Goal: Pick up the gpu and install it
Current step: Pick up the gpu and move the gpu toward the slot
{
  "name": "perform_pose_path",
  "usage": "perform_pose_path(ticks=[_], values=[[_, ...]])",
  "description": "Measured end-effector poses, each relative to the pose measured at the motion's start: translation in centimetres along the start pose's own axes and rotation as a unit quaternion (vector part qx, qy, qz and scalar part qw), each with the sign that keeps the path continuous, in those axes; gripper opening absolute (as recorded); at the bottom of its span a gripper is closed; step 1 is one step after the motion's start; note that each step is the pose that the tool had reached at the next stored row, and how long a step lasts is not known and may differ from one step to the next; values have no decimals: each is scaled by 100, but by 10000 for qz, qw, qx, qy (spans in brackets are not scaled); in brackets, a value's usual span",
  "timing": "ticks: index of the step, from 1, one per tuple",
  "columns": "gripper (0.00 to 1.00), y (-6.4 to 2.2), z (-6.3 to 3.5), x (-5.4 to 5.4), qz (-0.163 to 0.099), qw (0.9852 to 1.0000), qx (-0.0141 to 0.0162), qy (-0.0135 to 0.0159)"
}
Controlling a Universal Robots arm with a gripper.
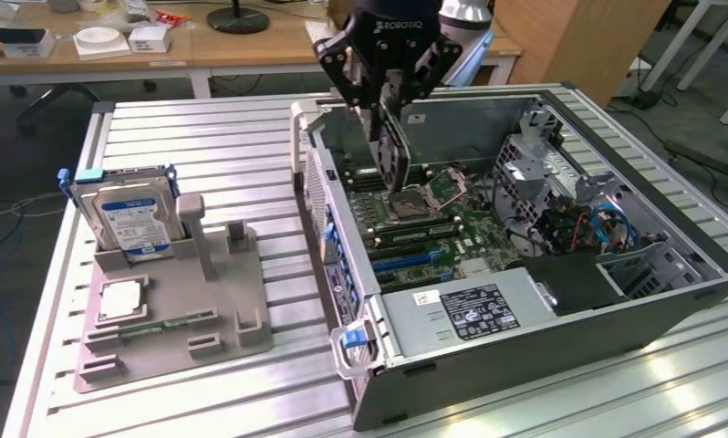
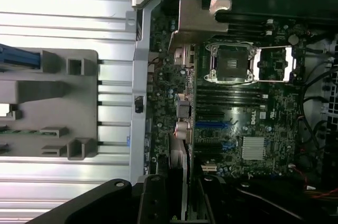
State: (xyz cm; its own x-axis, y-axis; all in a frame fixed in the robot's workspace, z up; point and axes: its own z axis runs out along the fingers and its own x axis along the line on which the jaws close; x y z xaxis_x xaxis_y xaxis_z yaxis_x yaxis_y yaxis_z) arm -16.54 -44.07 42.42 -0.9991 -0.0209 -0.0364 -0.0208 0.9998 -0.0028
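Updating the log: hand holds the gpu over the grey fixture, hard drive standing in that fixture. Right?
Not quite. The exterior view shows the hand holding the gpu over the motherboard inside the open computer case, not over the grey fixture. The hard drive does stand in that fixture.

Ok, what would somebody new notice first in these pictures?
The open computer case with its green motherboard laid bare, on the exterior view's right. The gripper holds the gpu on edge over that board. On the exterior view's left, a hard drive stands in a grey fixture.
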Motion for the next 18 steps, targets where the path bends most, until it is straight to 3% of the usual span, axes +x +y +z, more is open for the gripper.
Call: perform_pose_path(ticks=[18], values=[[27, -9, 36, -619, 6, 10000, 1, -2]])
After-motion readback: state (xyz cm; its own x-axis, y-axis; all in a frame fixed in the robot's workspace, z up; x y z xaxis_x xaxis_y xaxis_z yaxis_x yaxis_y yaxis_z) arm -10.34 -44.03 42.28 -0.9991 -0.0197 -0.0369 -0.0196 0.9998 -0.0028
